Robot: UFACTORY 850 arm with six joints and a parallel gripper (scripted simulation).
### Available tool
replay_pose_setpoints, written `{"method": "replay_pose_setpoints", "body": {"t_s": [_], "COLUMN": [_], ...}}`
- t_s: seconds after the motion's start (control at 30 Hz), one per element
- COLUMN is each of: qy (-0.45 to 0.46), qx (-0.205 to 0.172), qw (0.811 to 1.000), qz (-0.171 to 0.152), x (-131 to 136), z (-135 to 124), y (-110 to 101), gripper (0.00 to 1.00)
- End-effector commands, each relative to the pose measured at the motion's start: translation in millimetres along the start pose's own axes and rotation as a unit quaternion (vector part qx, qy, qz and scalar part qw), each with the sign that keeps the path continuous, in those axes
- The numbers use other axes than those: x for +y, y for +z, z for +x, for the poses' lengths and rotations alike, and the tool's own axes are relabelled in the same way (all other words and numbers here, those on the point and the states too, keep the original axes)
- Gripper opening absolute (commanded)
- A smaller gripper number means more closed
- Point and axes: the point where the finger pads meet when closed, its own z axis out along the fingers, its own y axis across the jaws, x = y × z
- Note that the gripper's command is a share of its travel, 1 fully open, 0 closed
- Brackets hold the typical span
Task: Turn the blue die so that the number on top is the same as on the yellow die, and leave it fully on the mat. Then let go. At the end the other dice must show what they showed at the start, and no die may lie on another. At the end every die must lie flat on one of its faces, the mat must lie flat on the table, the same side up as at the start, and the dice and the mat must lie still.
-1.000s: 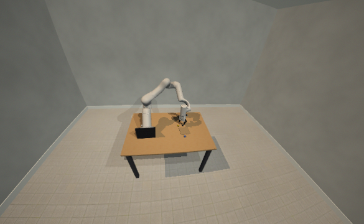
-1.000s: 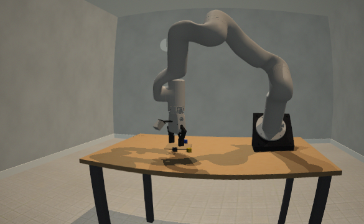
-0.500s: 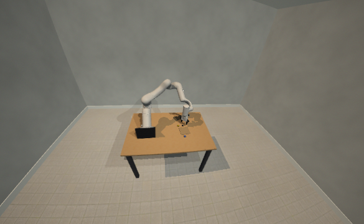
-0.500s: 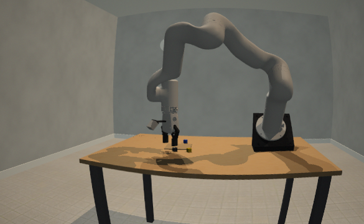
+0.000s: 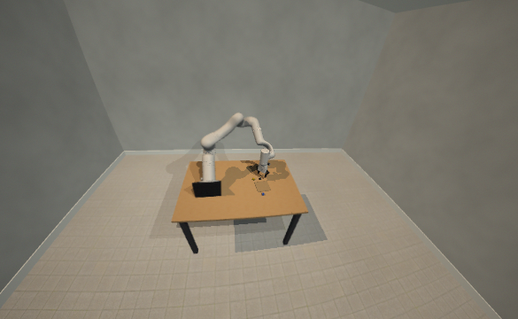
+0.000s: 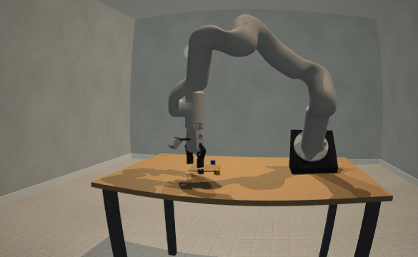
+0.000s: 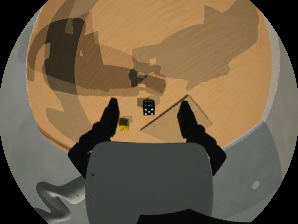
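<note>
The blue die [image 5: 263,194] [image 6: 213,162] lies on the table just beyond the mat's edge, on the side away from the yellow die; it is out of the wrist view. The thin tan mat [image 5: 263,186] [image 7: 167,125] lies on the table. The yellow die [image 5: 253,179] [image 6: 217,172] [image 7: 124,124] lies off the mat, near it. A black die [image 6: 201,171] [image 7: 149,107] with white pips also lies off the mat. My gripper [image 5: 263,176] [image 6: 195,164] [image 7: 149,106] is open and empty, pointing down above the black die. The top numbers are too small to read surely.
The wooden table [image 5: 241,210] [image 6: 266,193] carries the arm's black base plate [image 5: 207,189] [image 6: 314,168] at the end away from the dice. Dark shadows of the arm cross the table top.
</note>
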Motion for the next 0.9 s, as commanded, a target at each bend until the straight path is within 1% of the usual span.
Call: {"method": "replay_pose_setpoints", "body": {"t_s": [0.0, 0.67, 0.77, 0.87], "qy": [0.0, 0.0, 0.0, 0.0], "qx": [0.001, 0.001, 0.001, 0.001], "qw": [1.0, 1.0, 1.0, 1.0], "qz": [-0.001, -0.001, -0.001, -0.001], "x": [0, 0, 0, 0], "z": [1, 1, 1, 1], "y": [-1, -1, -8, -23], "gripper": [1.0, 1.0, 1.0, 1.0]}}
